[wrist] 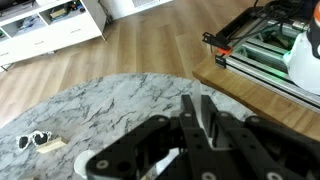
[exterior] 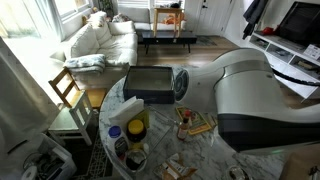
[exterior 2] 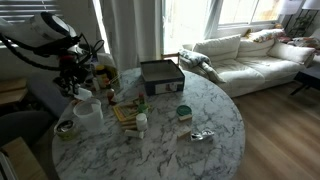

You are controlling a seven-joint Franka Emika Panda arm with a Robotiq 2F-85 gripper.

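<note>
A round marble worktop [exterior 2: 175, 155] is standing in a living room, and in an exterior view a black box [exterior 2: 160, 75] is sitting near its far edge. The robot arm [exterior 2: 40, 35] is reaching in on the side of the box away from the sofa [exterior 2: 245, 55]. Its tool [exterior 2: 73, 80] is hanging above the worktop rim there, among a cluster of bottles and jars.

The thing nearest the tool is a white cup [exterior 2: 86, 108]. It is standing upright on the marble on that same side of the box, just below and in front of the tool. The two are appearing apart, not touching.

In the wrist view the tool [wrist: 198, 102] is showing its fingers set narrow, close side by side, most likely with something thin between them. Bare marble is lying beneath it.

On the near side of the box, a green-lidded jar [exterior 2: 183, 112] and a pair of white-framed sunglasses are lying well apart from the tool.

By the look of it, the work is standing partway through. The tool is most likely carrying something thin, the cup is resting untouched, and every other item is sitting on the worktop. A grasp and lift have most likely been made.
</note>
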